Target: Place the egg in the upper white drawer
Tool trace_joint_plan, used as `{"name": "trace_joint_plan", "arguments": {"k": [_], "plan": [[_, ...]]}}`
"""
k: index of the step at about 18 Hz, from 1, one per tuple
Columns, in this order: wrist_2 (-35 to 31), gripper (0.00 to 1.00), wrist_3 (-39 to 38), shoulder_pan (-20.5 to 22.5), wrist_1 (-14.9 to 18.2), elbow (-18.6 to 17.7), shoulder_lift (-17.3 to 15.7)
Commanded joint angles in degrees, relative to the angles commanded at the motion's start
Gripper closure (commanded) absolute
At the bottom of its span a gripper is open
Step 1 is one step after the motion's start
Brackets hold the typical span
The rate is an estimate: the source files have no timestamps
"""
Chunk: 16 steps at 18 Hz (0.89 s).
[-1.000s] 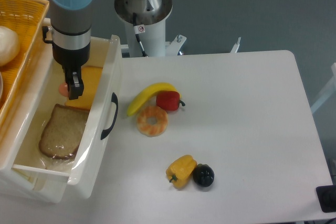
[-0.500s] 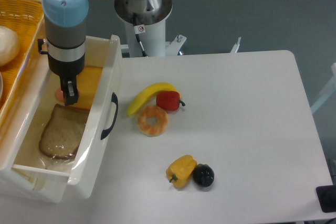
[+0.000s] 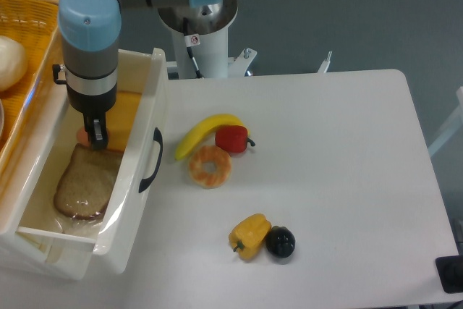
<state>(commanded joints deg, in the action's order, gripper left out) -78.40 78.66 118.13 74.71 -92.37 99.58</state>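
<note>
The upper white drawer [image 3: 147, 106] stands open at the left, its black curved handle [image 3: 150, 160] facing the table. My gripper [image 3: 91, 137] reaches down inside it, low over the far half. A small salmon-pink egg [image 3: 82, 135] shows between the dark fingers [image 3: 98, 136], partly hidden by them, and the gripper looks shut on it. The egg hangs just above the far edge of a bread slice [image 3: 83, 182] lying on the drawer floor.
A cheese slice [image 3: 124, 115] lies in the drawer behind the bread. A yellow wicker basket [image 3: 32, 12] with a white ball [image 3: 10, 60] is at the far left. On the table lie a banana [image 3: 205, 132], red pepper [image 3: 231, 138], doughnut [image 3: 210, 166], yellow pepper [image 3: 249, 234] and a black fruit [image 3: 280, 242].
The gripper has moved left and lower into the drawer with the egg, then nearly stopped. The table items have not moved.
</note>
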Motion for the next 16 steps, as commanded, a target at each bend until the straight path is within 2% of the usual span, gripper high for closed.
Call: {"name": "trace_joint_plan", "arguments": {"k": [16], "plan": [[-0.88, 0.76, 0.36, -0.53, 0.09, -0.44, 1.23]]}}
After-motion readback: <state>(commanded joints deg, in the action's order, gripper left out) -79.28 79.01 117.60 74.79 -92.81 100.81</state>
